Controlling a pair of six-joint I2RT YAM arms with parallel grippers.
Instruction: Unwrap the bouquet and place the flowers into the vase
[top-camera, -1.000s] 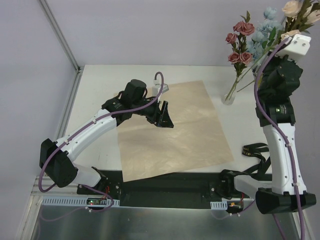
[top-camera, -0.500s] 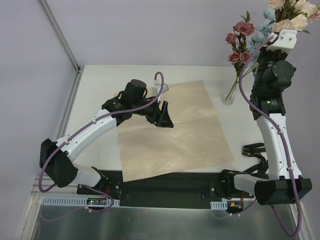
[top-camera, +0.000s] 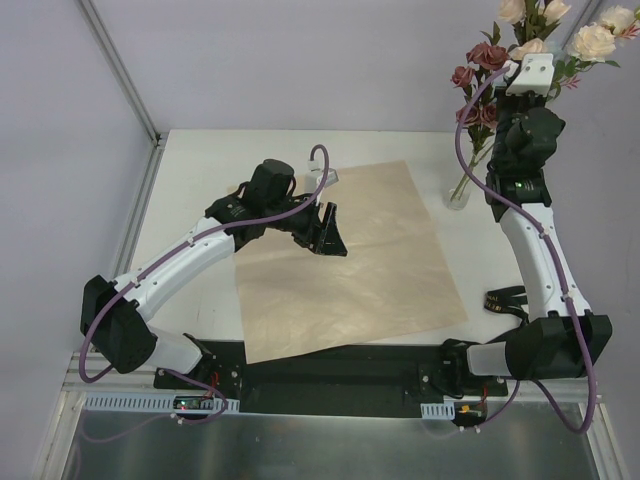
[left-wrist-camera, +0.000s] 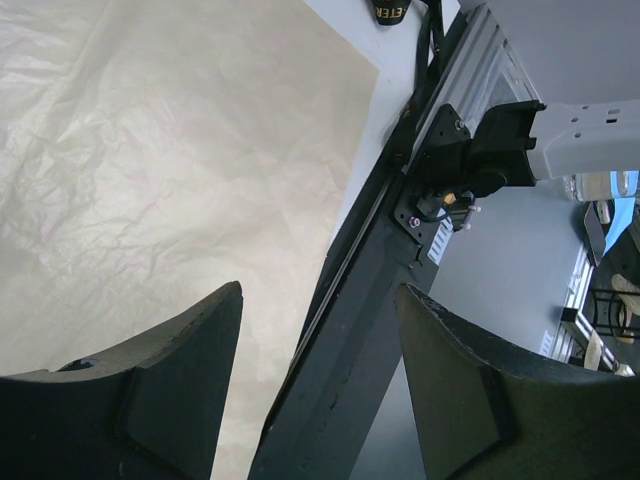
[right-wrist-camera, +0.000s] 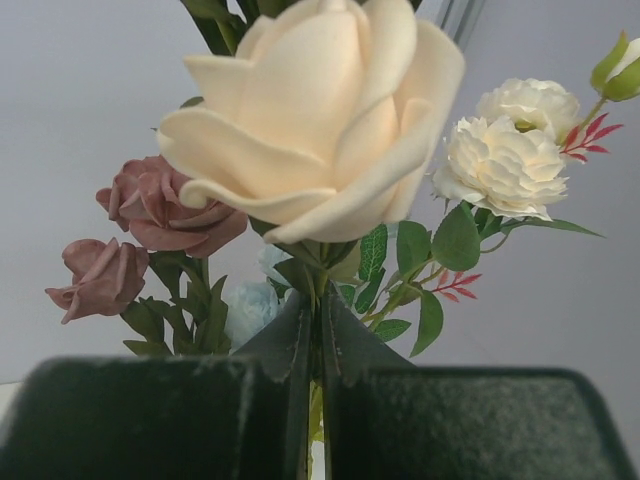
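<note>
The wrapping paper (top-camera: 345, 262) of the bouquet lies unfolded and flat on the table, tan side up. My left gripper (top-camera: 326, 232) hovers part open well above its middle, nothing between the fingers (left-wrist-camera: 190, 385). A small clear vase (top-camera: 459, 192) at the back right holds stems of pink roses (top-camera: 487, 56). My right gripper (right-wrist-camera: 318, 322) is raised high above the vase, shut on the green stem of a cream-peach rose (right-wrist-camera: 320, 110). With that rose rise white blooms (right-wrist-camera: 515, 150) and leaves. Pink roses (right-wrist-camera: 165, 205) and a pale blue blossom (right-wrist-camera: 250, 305) show behind.
A black ribbon (top-camera: 510, 300) lies on the table by the right arm. The black base rail (left-wrist-camera: 365, 310) runs along the near edge beyond the paper. A metal post (top-camera: 120, 70) stands at the back left.
The right arm has swung the held flowers left, from the far right to above the vase. The left arm and the paper have not moved.
</note>
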